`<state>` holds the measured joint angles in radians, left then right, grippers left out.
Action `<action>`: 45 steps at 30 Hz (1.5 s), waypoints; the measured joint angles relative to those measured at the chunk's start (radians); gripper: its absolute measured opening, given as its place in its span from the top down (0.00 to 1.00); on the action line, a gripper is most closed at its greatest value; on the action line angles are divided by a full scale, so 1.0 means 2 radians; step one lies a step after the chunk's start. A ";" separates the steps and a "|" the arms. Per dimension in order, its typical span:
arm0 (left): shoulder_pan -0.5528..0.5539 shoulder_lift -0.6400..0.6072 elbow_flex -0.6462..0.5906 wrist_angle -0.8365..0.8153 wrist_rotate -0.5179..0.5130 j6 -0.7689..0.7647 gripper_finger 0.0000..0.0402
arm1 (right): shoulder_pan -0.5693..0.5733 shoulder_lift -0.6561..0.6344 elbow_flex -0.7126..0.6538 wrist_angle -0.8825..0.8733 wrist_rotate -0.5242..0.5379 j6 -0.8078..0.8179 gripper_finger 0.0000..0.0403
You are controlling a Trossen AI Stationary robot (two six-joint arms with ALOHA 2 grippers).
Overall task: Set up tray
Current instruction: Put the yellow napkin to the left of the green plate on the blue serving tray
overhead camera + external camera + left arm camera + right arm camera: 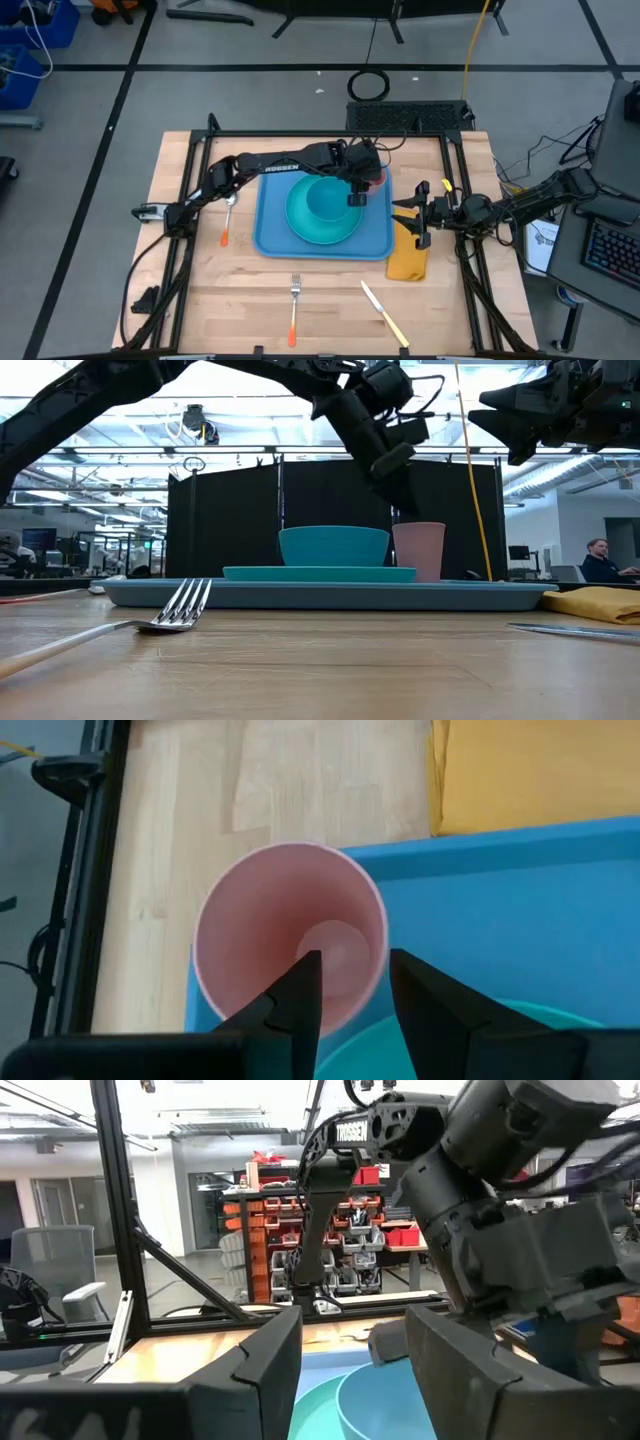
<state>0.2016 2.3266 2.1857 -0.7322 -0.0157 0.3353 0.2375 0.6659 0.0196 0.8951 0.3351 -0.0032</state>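
At the near edge of the wooden table [200, 300], one metal fork with an orange handle [294, 303] and one knife with a pale yellow handle [384, 313] are lying well apart from each other; a second orange-handled utensil [227, 220] is lying just beside the tray's left rim, and one folded mustard-yellow cloth napkin [408, 255] is lying against its right rim. The large flat light-blue plastic tray with rounded corners [274, 238] is sitting flat at the table's middle, oblong in the high view, its longer axis running left to right; it is carrying one round teal plate [300, 226] with one teal bowl [326, 200] on it, and one pink plastic cup [262, 925] standing upright in its far right corner. The left gripper [350, 990] is hovering over the cup's rim, its fingers a little apart and holding nothing. The right gripper [416, 215] is hanging above the napkin, its fingers partly open and empty.
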 joint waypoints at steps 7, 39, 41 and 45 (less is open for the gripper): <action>-0.007 -0.019 0.000 -0.001 -0.034 0.002 0.69 | 0.000 0.000 0.000 0.001 0.000 0.000 0.58; -0.061 -0.183 -0.027 -0.072 0.052 -0.042 0.99 | 0.083 0.006 0.000 -0.076 0.040 0.026 0.58; -0.067 -0.204 -0.057 -0.060 0.049 -0.038 0.99 | 0.096 0.008 0.000 -0.080 0.058 0.020 0.58; -0.074 -0.264 -0.160 0.001 0.048 -0.044 0.99 | 0.117 0.012 0.013 -0.115 0.092 0.024 0.58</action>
<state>0.0533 1.7985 1.8659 -0.7308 0.0811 0.2479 0.4712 0.6908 0.0455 0.6661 0.5183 0.0439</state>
